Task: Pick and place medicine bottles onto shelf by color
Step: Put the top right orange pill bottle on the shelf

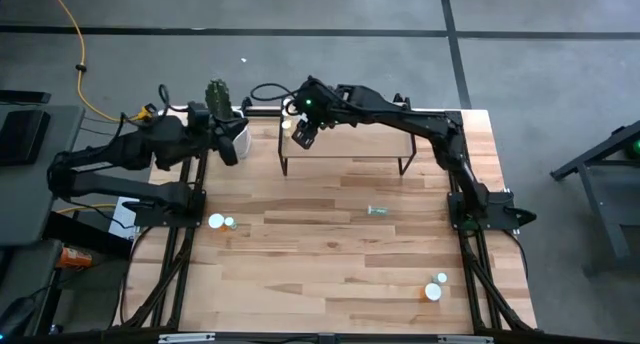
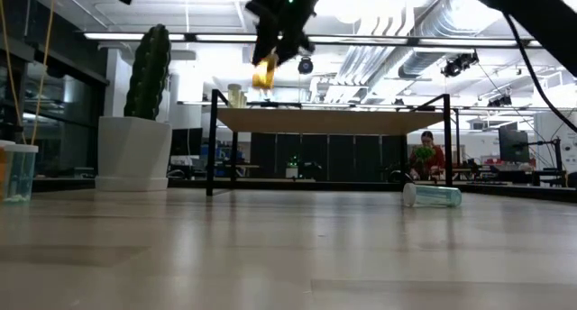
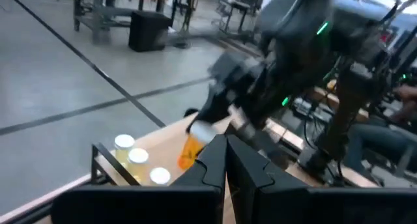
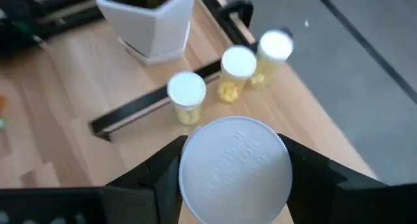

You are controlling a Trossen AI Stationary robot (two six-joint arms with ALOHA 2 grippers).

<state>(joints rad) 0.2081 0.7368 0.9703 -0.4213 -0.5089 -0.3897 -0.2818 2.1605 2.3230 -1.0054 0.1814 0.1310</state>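
Observation:
My right gripper (image 1: 303,134) hangs over the far-left end of the shelf (image 1: 360,142), shut on an orange medicine bottle (image 2: 264,73) with a white cap (image 4: 234,168). Three yellow white-capped bottles (image 4: 187,94) (image 4: 236,71) (image 4: 273,51) stand upright in a row on that end of the shelf. My left gripper (image 3: 226,160) is shut on nothing, raised beside the cactus pot (image 1: 238,132) at the far left. It points toward the right gripper. My right gripper pinches the orange bottle between its two fingers (image 4: 163,178) at the capped upper end (image 3: 201,129). The fingers slant down from the right. The bottle hangs tilted below them, cap toward the wrist, clear of the shelf.
A pale green bottle (image 1: 377,211) lies on its side in mid-table. Two bottles (image 1: 222,222) stand near the left edge and two more (image 1: 436,287) near the front right. The white pot with the cactus (image 2: 149,121) stands just left of the shelf.

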